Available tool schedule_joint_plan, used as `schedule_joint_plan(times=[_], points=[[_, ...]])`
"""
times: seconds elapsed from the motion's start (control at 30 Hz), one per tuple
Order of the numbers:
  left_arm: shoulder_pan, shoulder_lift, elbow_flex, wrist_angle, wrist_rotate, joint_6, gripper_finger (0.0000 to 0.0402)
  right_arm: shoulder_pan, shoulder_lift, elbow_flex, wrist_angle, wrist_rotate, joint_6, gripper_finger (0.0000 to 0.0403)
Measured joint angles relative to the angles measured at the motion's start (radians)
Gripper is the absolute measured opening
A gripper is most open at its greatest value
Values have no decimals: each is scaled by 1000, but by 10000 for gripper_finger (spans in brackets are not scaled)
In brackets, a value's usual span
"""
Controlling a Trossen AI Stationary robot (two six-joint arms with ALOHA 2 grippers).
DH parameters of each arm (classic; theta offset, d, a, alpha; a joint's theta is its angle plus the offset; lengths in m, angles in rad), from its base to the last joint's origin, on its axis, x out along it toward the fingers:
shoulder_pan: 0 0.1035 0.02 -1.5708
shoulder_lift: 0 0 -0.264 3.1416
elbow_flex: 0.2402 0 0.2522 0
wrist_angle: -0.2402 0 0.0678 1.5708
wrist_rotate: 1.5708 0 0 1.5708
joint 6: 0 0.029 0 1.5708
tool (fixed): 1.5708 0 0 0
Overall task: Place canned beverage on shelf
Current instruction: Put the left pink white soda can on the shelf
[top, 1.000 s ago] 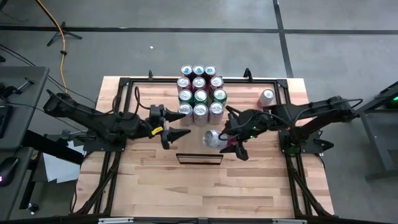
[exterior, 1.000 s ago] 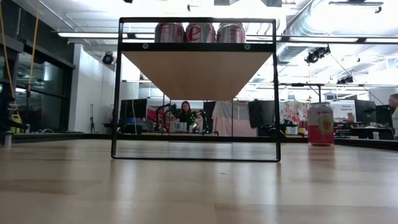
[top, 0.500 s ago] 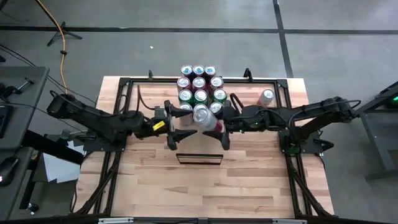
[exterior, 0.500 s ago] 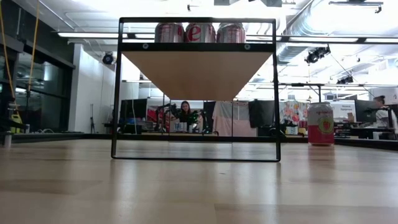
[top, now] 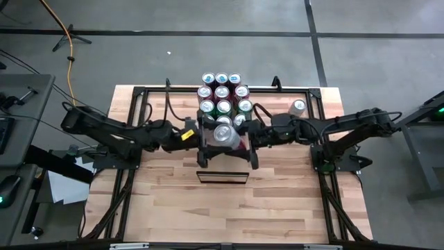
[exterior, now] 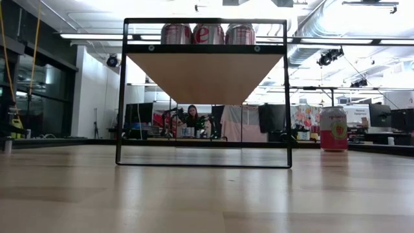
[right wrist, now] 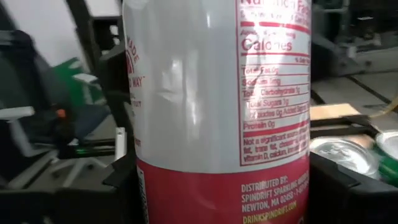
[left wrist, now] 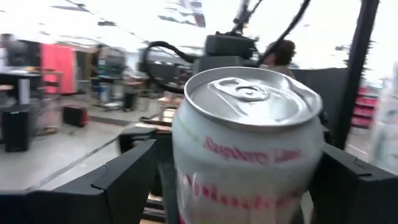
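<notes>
High view: can [top: 223,134] hung between left tool [top: 203,142] and right tool [top: 250,144], over shelf [top: 222,142] front edge, just before stacked cans [top: 222,99]. Spare can [top: 297,107] sat on bench [top: 277,201].

Left wrist: left tool spread wide around can [left wrist: 249,149], no firm contact evident.

Right wrist: right tool clamped on can [right wrist: 217,112].

Risk: crowded shelf; descent could knock neighbours.

A yellow cable [top: 69,48] trails across the grey floor [top: 208,42] — a seated person [exterior: 193,118] beyond the table.
</notes>
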Motion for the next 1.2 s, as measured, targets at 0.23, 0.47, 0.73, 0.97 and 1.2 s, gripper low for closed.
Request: schedule_joint_plan(times=[0.23,0.47,0.73,0.97,1.2], points=[[6,58,61,-1,92,4,315,2,1,0,12,-73,2,278],[6,55,65,-1,94,4,297,1,1,0,11,-85,6,278],[5,53,65,0,77,54,201,1,1,1,12,-90,-3,319],[5,-36,65,-145,53,94,201,0,-38,2,-12,-77,9,388],[-10,-164,64,-402,-29,86,201,4,-94,3,-37,-51,13,390]])
